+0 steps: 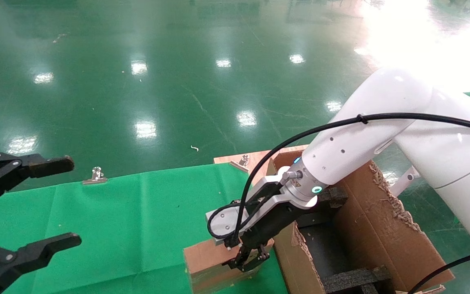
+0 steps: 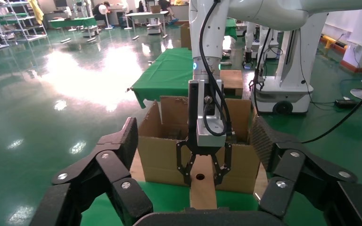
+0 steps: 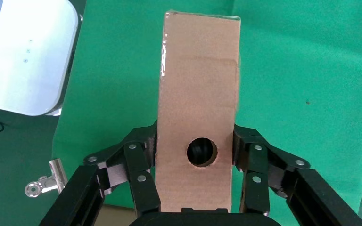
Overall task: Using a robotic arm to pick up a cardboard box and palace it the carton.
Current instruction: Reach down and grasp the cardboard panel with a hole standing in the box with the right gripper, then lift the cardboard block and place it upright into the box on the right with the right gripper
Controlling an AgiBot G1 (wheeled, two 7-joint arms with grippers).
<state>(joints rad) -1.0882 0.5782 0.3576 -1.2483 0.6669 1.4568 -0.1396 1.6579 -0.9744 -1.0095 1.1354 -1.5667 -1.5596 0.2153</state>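
**Small box being gripped beside the open carton**

The carton (image 1: 375,228) stood open at the table's right end, its flap edges ragged and torn. Inside it lay black foam blocks (image 1: 353,277), one across the near end and another at the far end under the white robotic arm (image 1: 365,143). Nothing else showed in it.

The cardboard box (image 1: 208,263) stood on the green cloth (image 1: 116,220) just left of the carton, outside it. The right gripper (image 1: 248,261) was closing on it, a finger at each long side.

The right wrist view showed what the head view hid: the box's brown face with a round hole (image 3: 201,151) near the gripper end, a dark shape behind the hole, and clear tape glinting along one long edge and the far end. A metal binder clip (image 3: 45,181) lay at the cloth's edge there. The left wrist view looked across the table and showed the box (image 2: 202,183) narrow end on, its hole facing up, with the carton's outer wall (image 2: 160,155) directly behind it and other green tables farther off.

The left gripper (image 1: 45,204) hung over the left side of the cloth with its fingers spread wide, holding nothing, well apart from the box.
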